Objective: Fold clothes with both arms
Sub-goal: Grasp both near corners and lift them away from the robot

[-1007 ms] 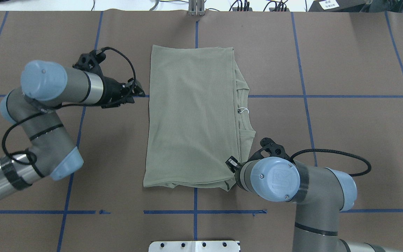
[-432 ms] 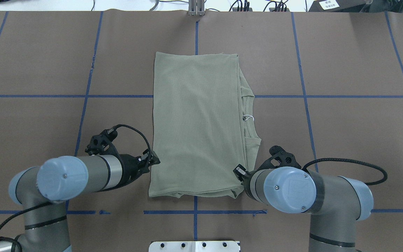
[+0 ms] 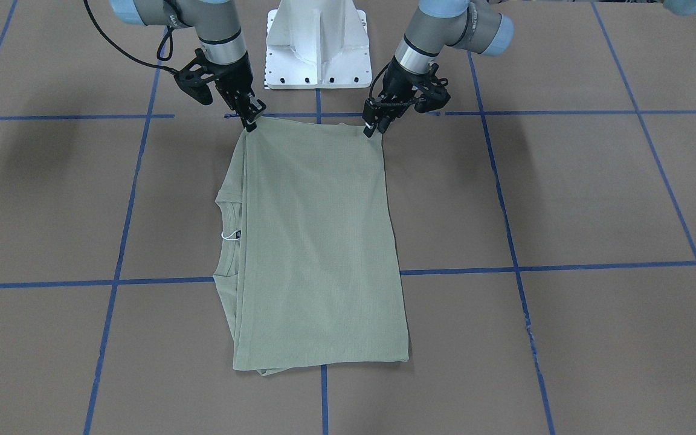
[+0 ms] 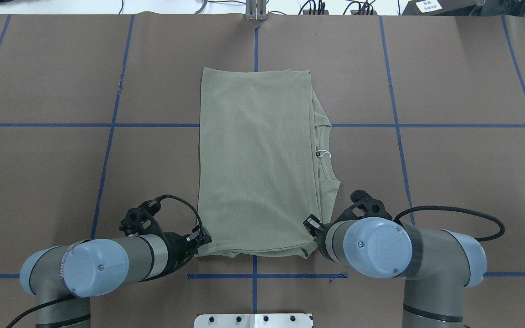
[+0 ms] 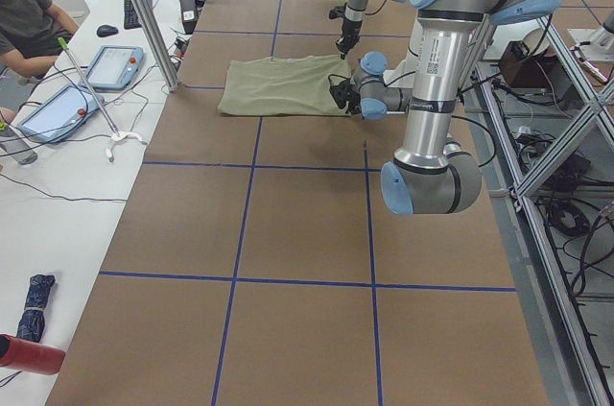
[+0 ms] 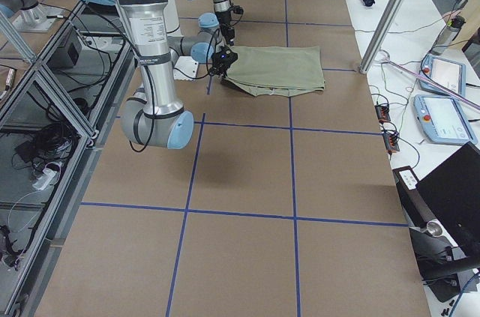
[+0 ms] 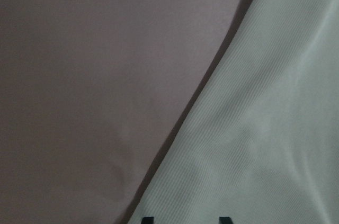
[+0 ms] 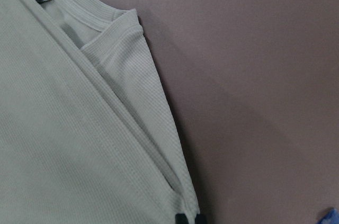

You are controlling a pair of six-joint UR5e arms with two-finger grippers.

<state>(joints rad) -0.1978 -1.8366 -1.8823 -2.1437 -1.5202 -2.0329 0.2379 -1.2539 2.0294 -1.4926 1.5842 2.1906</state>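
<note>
The sage-green shirt (image 4: 255, 159) lies folded into a long rectangle on the brown table, its ribbed collar and white tag string (image 4: 322, 154) peeking out along the right side. My right gripper (image 4: 310, 223) is shut on the shirt's near right corner; in the right wrist view the gripper (image 8: 190, 218) has both tips pinched together on the cloth (image 8: 63, 128). At the near left corner my left gripper (image 4: 203, 238) stands open, and in the left wrist view both fingertips are over the cloth, just inside the shirt's edge (image 7: 265, 102). In the front-facing view the left gripper (image 3: 373, 128) and the right gripper (image 3: 251, 121) sit at the shirt's (image 3: 318, 241) two corners nearest the robot.
The white pedestal base (image 3: 318, 42) stands just behind both grippers. Blue tape lines cross the table. In the left side view a person (image 5: 24, 12) sits at a side bench with tablets (image 5: 106, 65), beyond a metal post (image 5: 144, 12).
My left arm swung from the shirt's far left side down to its near left corner. The shirt slid slightly right and nearer with the right gripper, then stayed still.
</note>
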